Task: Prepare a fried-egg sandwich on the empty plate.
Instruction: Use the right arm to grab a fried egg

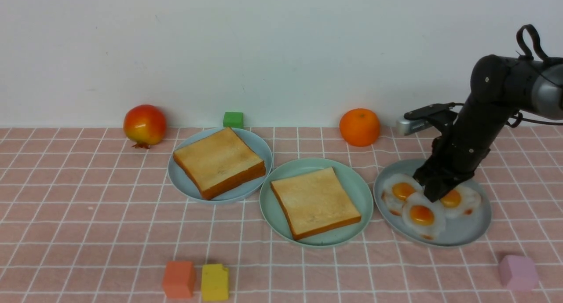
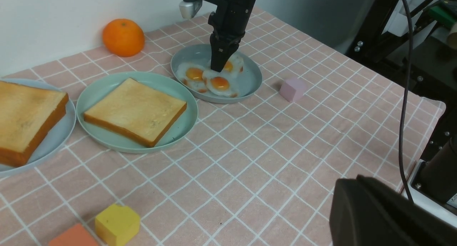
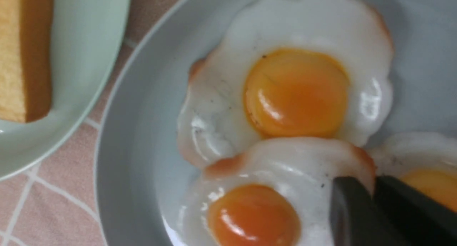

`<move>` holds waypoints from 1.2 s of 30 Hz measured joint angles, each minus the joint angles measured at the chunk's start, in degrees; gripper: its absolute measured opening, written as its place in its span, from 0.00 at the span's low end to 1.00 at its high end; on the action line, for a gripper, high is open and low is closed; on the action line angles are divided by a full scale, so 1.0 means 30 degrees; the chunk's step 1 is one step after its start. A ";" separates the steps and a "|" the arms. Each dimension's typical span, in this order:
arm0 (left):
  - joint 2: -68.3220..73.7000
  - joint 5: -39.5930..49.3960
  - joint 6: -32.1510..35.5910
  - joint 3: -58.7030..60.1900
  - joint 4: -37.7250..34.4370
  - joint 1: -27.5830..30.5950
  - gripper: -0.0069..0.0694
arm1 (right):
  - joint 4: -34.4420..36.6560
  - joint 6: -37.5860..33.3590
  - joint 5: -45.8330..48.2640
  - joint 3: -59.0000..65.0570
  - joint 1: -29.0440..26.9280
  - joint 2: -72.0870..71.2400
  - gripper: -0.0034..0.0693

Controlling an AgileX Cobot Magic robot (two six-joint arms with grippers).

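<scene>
One toast slice [image 1: 315, 202] lies flat, askew.

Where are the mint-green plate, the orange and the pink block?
Mint-green plate [image 1: 357, 186]: front view, bare part right of toast.
Orange [image 1: 359, 127]: front view, middle of its skin.
Pink block [image 1: 519, 274]: front view, its front face.

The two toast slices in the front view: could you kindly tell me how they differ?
The left toast slice lies on a pale blue-grey plate, farther back; the middle toast slice lies on the mint-green plate, nearer. Both are square, golden-topped and flat.
</scene>
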 joint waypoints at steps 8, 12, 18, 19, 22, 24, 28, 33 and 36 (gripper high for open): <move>0.0000 0.0000 0.0000 0.0000 0.0000 0.0000 0.11 | 0.0144 0.0128 0.0529 0.0207 0.0021 -0.0856 0.04; 0.0000 0.0000 0.0000 0.0000 0.0000 0.0000 0.11 | 0.0144 0.0489 0.0926 0.0207 0.0021 -0.1893 0.04; 0.0000 0.0000 0.0000 0.0000 0.0000 0.0000 0.11 | 0.0127 0.1253 0.1721 0.0207 0.0021 -0.2694 0.04; 0.0000 0.0000 0.0000 0.0000 0.0000 0.0000 0.11 | 0.0127 0.1695 0.2024 0.0250 0.0021 -0.2694 0.04; 0.0000 0.0000 0.0000 0.0000 0.0000 0.0000 0.11 | 0.0162 0.3398 0.2627 0.0712 0.0021 -0.2744 0.05; 0.0000 0.0000 0.0000 0.0000 0.0000 0.0000 0.11 | 0.0226 0.4658 0.2767 0.1427 0.0021 -0.2899 0.05; 0.0000 0.0000 0.0000 0.0000 0.0000 0.0000 0.11 | 0.0558 0.7214 0.2313 0.3182 0.0021 -0.3592 0.06; 0.0000 0.0000 0.0000 0.0000 0.0018 0.0000 0.11 | 0.0248 1.0176 0.0634 0.4484 0.0693 -0.3983 0.15; 0.0000 0.0000 0.0000 0.0000 0.0018 0.0000 0.11 | -0.0569 1.1482 -0.0461 0.4526 0.1751 -0.3983 0.29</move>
